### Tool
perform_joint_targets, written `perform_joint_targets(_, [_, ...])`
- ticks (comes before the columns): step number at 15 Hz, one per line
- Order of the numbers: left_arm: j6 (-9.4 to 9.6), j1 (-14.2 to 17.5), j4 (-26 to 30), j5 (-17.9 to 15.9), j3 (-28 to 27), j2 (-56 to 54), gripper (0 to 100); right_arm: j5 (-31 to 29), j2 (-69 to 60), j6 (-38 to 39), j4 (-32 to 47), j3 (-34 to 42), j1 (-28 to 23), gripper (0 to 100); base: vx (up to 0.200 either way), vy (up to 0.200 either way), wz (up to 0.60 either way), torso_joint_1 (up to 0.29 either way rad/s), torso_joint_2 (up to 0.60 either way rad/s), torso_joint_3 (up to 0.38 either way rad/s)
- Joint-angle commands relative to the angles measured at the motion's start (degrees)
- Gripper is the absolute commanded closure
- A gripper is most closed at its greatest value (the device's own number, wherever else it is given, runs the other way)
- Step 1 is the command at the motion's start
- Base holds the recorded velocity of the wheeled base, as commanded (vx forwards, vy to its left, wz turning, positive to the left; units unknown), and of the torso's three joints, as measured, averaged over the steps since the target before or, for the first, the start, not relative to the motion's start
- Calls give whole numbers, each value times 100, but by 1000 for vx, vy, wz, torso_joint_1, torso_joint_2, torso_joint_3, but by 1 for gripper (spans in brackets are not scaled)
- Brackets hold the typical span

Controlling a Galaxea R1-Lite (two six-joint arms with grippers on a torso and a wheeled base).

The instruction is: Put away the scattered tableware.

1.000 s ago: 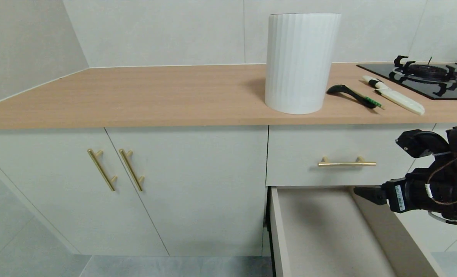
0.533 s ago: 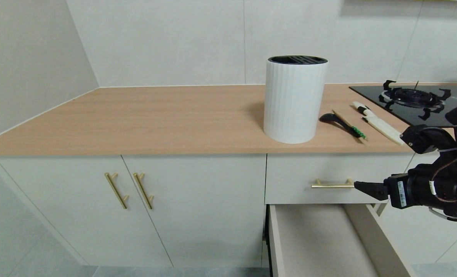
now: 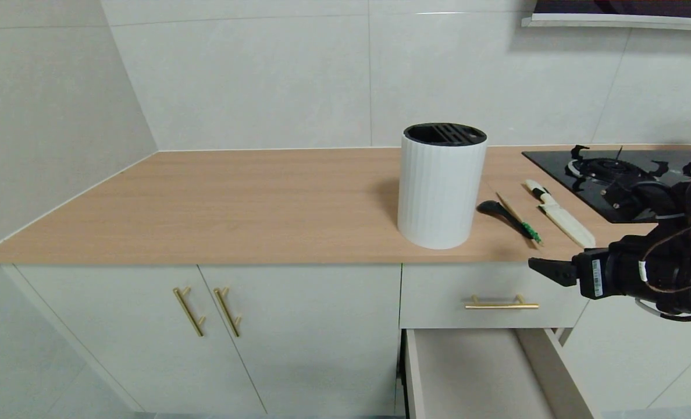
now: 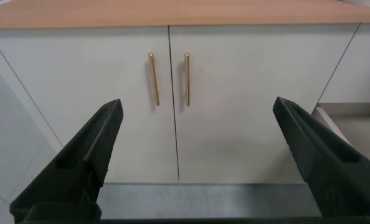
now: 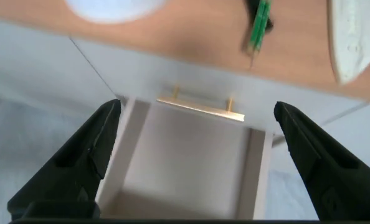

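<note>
Right wrist view: the black right gripper (image 5: 196, 112) is held wide open over the pulled-out pale drawer (image 5: 191, 186); the left gripper (image 4: 197, 106) is spread wide before the cabinet doors (image 4: 235, 112). Farther off, right of the white ribbed cylindrical holder (image 3: 441, 186), a black spoon (image 3: 490, 208), green-tipped wooden chopsticks (image 3: 517, 218) and a white knife (image 3: 558, 214) lie on the wooden counter (image 3: 264, 203). One handle should be straddled crosswise from above.

gas hob (image 3: 598, 174) at right end of countertop (image 3: 235, 203); two cabinet doors (image 3: 299, 337) below (gold bar handles (image 3: 189, 311)); tiled wall (image 3: 264, 75) behind
</note>
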Motion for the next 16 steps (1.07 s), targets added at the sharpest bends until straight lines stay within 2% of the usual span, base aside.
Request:
perform_joint_targets(1, [0,0,0,2,2,7,0,-11,268,-9,-229,3,4,0,0,0,0,80,-105,-66])
perform_joint_targets(3, [0,0,0,2,2,7,0,-187,427,0,-414,-111,4,0,0,0,0,16,-28,-18])
perform_joint_targets(5, [0,0,0,2,2,7,0,-1030,840,246,-405,-472,48,0,0,0,0,0,0,0])
perform_joint_targets(7, [0,0,0,2,2,7,0,-1391,1209,773,-387,-850,127,0,0,0,0,0,0,0])
perform_joint_targets(10, [0,0,0,2,2,7,0,-1865,1727,975,-414,-1113,127,0,0,0,0,0,0,0])
perform_joint_targets(16, [0,0,0,2,2,7,0,-1953,2299,1265,-449,-1394,83,0,0,0,0,0,0,0])
